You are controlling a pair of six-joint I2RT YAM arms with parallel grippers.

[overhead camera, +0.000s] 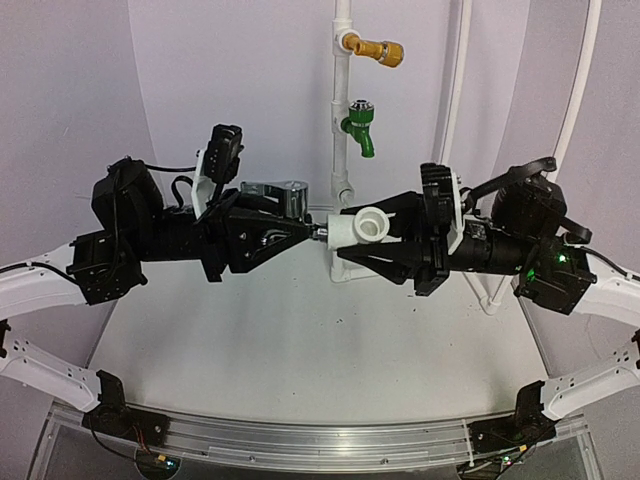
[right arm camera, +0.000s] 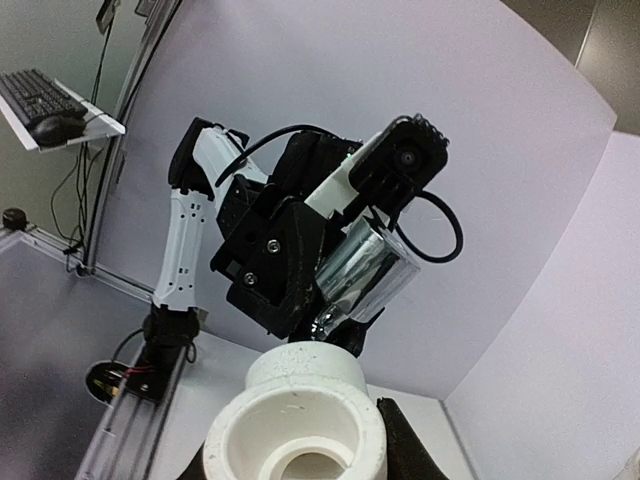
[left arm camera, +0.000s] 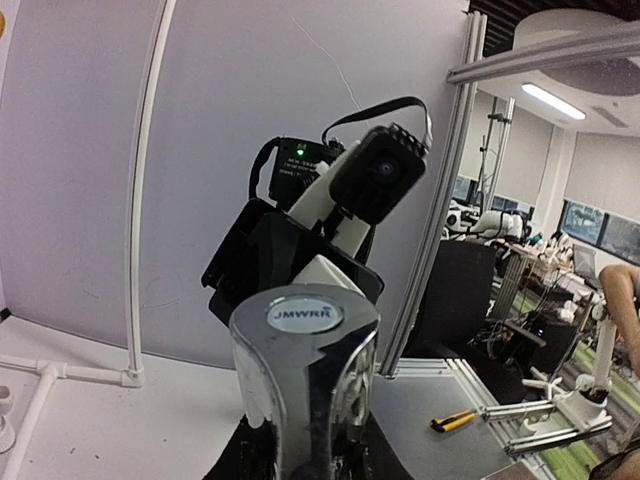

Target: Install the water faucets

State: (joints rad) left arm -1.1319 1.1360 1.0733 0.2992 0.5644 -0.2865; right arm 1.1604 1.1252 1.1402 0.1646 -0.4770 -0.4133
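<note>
Both arms meet in mid-air above the table's middle. My left gripper [overhead camera: 300,230] is shut on the shiny silver tap [overhead camera: 277,197], whose lever handle stands up behind the fingers. The tap's handle top, marked JMWRR, sits low in front in the left wrist view [left arm camera: 305,345]. My right gripper [overhead camera: 385,235] is shut on the white plastic fitting [overhead camera: 358,228], round socket facing up and toward the camera. The tap's threaded end touches the fitting's left side [overhead camera: 322,231]. In the right wrist view the white fitting [right arm camera: 300,425] sits low in front, the silver tap [right arm camera: 365,270] just beyond it.
A white pipe stand [overhead camera: 341,120] rises at the back centre with a yellow-brass tap [overhead camera: 378,49] and a green tap [overhead camera: 359,127] on it. More white pipes [overhead camera: 455,90] run up at the right. A white pipe frame [left arm camera: 60,372] lies on the table.
</note>
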